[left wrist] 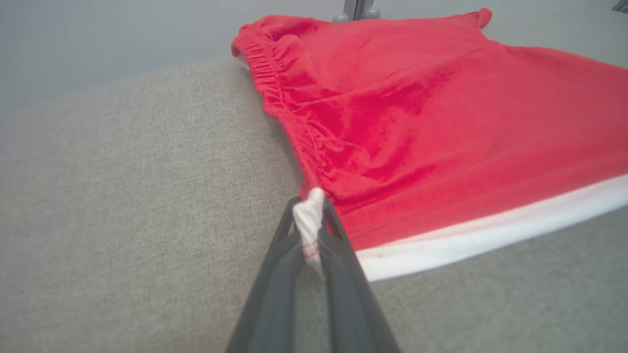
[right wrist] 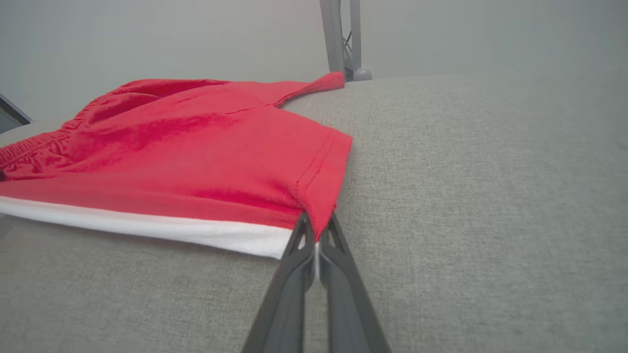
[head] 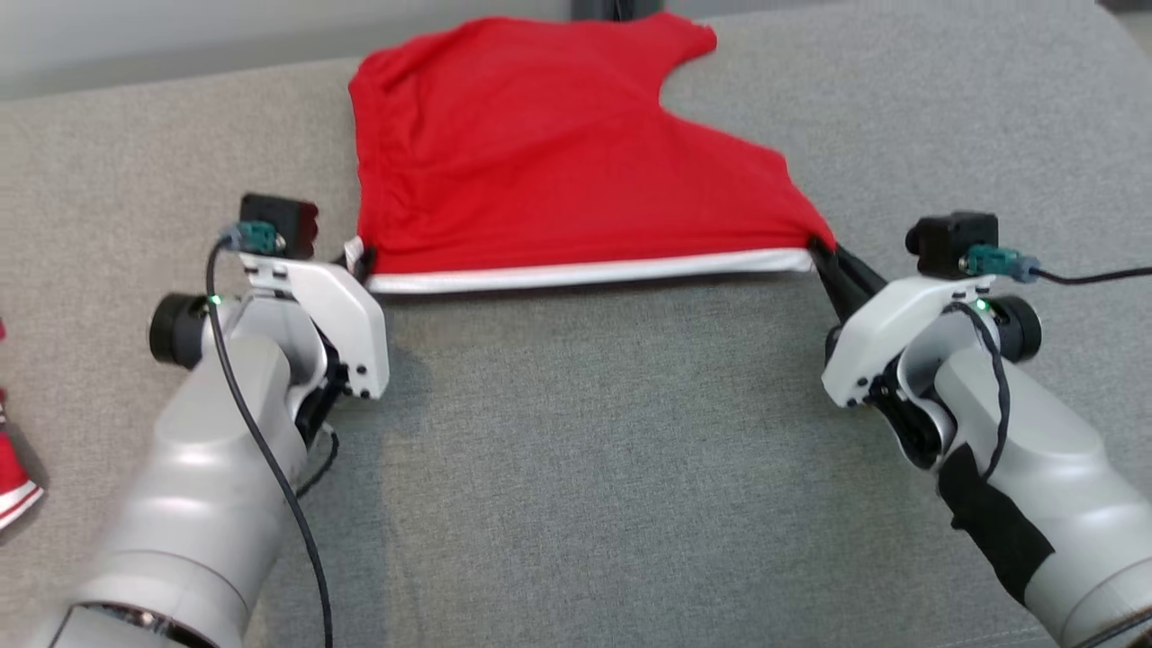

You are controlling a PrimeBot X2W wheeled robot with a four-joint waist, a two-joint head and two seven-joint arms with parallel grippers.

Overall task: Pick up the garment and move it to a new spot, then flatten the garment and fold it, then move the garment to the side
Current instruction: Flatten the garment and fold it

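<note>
The red garment [head: 558, 153] lies spread on the grey cloth-covered worktop [head: 585, 450], toward its far edge, with its near edge drawn into a straight line between the two arms. A white band [head: 594, 270] runs along that near edge from one corner to the other. The left claw [head: 360, 261] is clenched on the near left corner; in the left wrist view its two dark fingers [left wrist: 338, 245] pinch a small bunch of white cloth with red stitching, right where the band meets the gathered elastic side [left wrist: 262, 73] of the garment [left wrist: 417, 122]. The right claw [head: 823, 252] is clenched on the near right corner; in the right wrist view its fingertips [right wrist: 301, 240] are pressed together over the stitched hem where the red cloth [right wrist: 196, 162] ends and the band stops. The near edge throws a thin shadow on the worktop below it, while the rest of the cloth rests flat with shallow wrinkles. The right edge has a deep notch, with one lobe reaching toward a metal post [right wrist: 341, 39] behind the worktop. A second red-and-white piece of cloth [head: 13, 477] shows at the worktop's left edge, well apart from the garment.
</note>
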